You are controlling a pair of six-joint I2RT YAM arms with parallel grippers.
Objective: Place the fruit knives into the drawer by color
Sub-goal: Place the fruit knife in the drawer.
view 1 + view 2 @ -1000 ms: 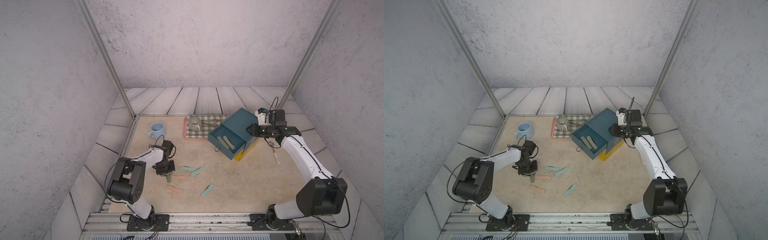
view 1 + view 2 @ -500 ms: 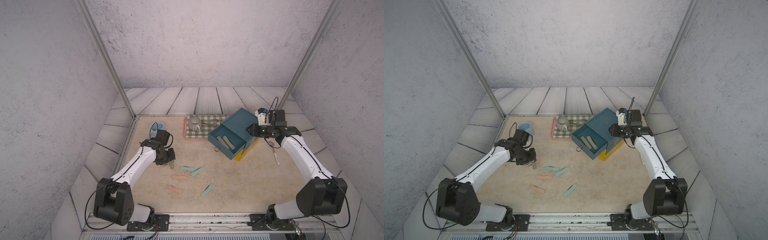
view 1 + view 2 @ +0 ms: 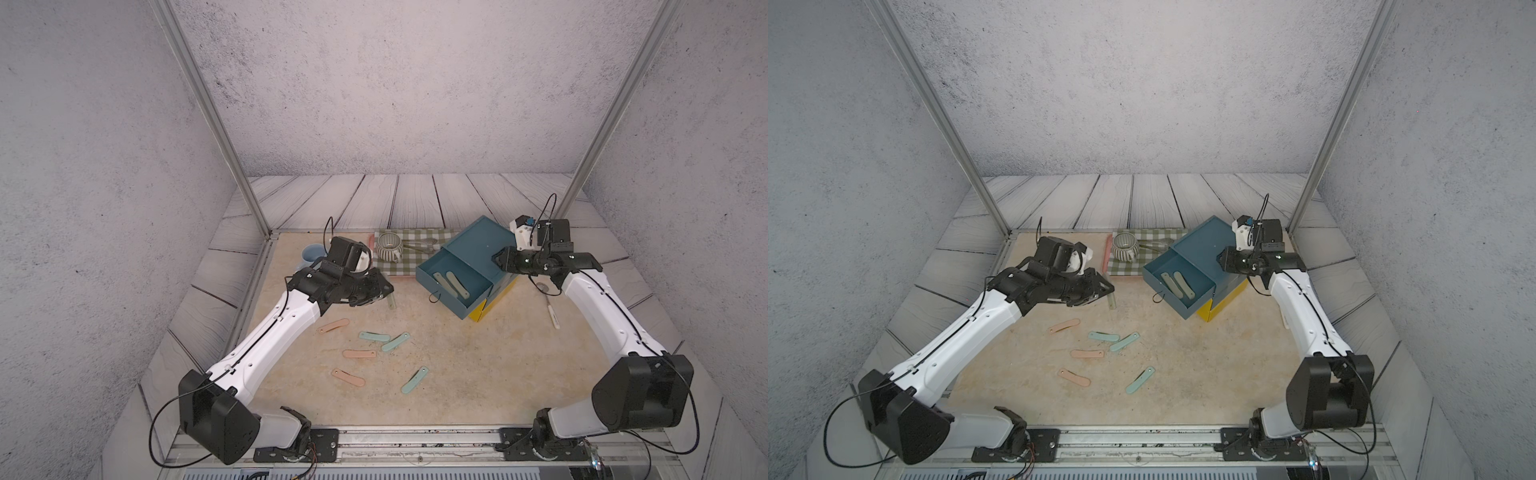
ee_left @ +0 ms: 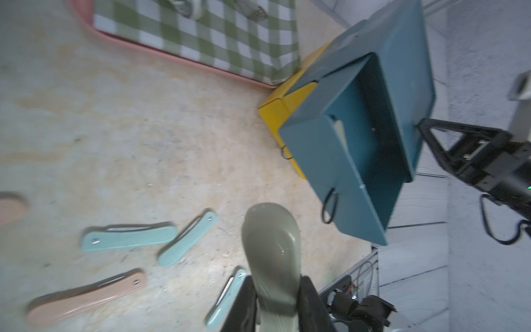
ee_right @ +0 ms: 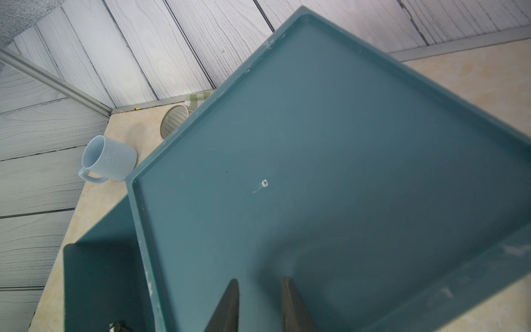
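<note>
left gripper (image 3: 388, 291): is clamping one end of the olive grey-green knife (image 3: 391, 302), jaws pinched onto it; the knife is hanging clear of the table (image 3: 498, 374).
held knife axis: in the left wrist view it is running straight out along the fingers (image 4: 309, 290), free end leading.
target: the open drawer (image 3: 446, 303) is lying to the robot's right of the left gripper, near but apart, ahead of the knife tip and offset to one side.
contents: two olive knives (image 3: 451, 283) are lying inside, side by side, roughly parallel to the front wall.
right gripper (image 3: 496, 259): is sitting over the chest top (image 5: 316, 143), jaws narrowly parted and gripping nothing; contact cannot be told.
nearer arm: the left, already carrying.
likely next: carrying rightward over the front wall and turning the knife parallel to the pair.
loose: pink knives (image 3: 359, 353) and teal knives (image 3: 374, 336) are lying on the table, nearer the bases.
</note>
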